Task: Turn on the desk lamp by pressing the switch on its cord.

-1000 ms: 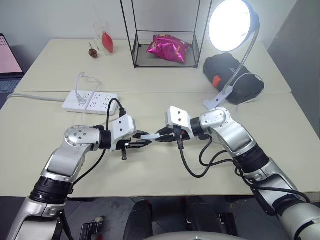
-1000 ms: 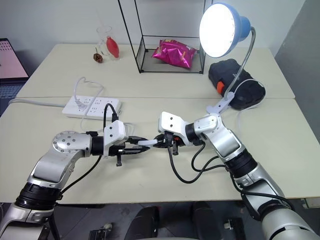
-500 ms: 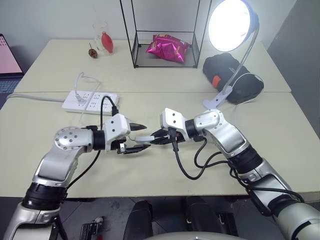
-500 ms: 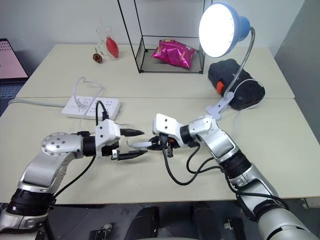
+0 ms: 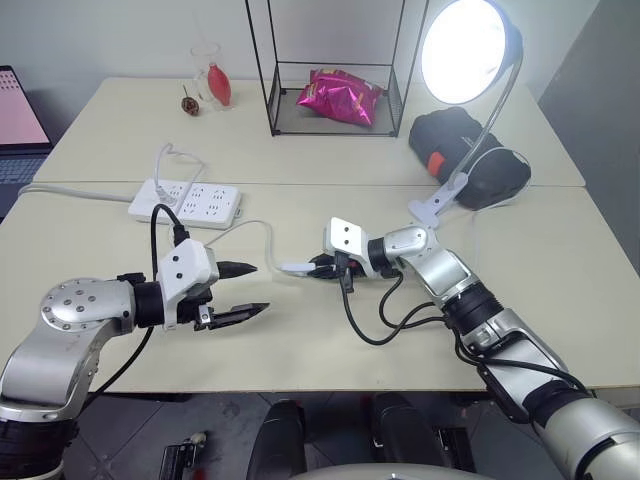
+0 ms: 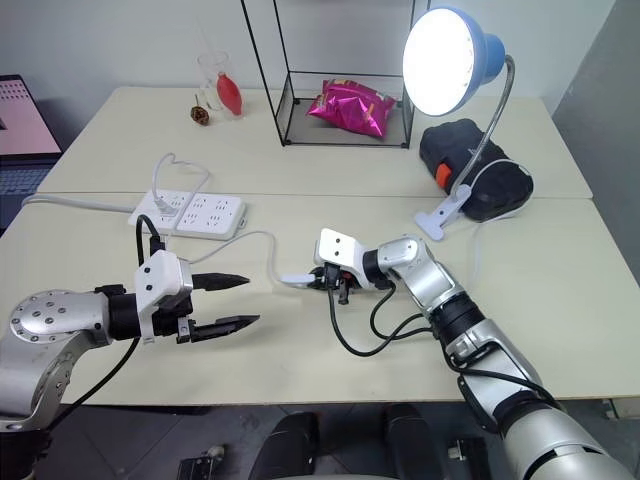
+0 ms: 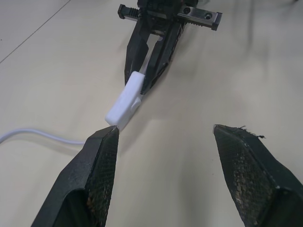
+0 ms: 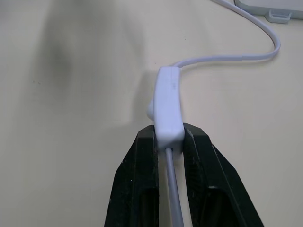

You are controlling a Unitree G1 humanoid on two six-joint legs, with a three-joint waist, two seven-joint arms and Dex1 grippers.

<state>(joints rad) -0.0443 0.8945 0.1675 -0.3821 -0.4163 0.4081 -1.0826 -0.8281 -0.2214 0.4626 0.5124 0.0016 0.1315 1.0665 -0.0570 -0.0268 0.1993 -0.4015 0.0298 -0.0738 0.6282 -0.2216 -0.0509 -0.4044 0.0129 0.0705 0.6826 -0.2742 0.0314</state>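
Observation:
The desk lamp (image 5: 468, 50) shines at the back right, its blue shade on a chrome gooseneck above a white clip base (image 5: 432, 208). The white switch (image 5: 297, 268) is low over the middle of the table, one end pinched in my right gripper (image 5: 318, 268), which is shut on it. The right wrist view has the switch (image 8: 169, 104) sticking out past the fingers, with the thin white cord (image 8: 236, 57) curving away. My left gripper (image 5: 260, 288) is open, left of the switch and apart from it. In the left wrist view the switch (image 7: 125, 100) lies beyond the spread fingertips.
A white power strip (image 5: 190, 200) lies at the back left with the cord plugged in. A wire frame holds a pink bag (image 5: 338, 95) at the back. A black bag (image 5: 470, 155) sits behind the lamp's clip. A glass (image 5: 207, 68) and a laptop (image 5: 15, 105) are far left.
My left gripper opened, let go of the switch and drew back to the left. My right gripper, still shut on the switch, sank a little toward the table. The lamp is lit throughout.

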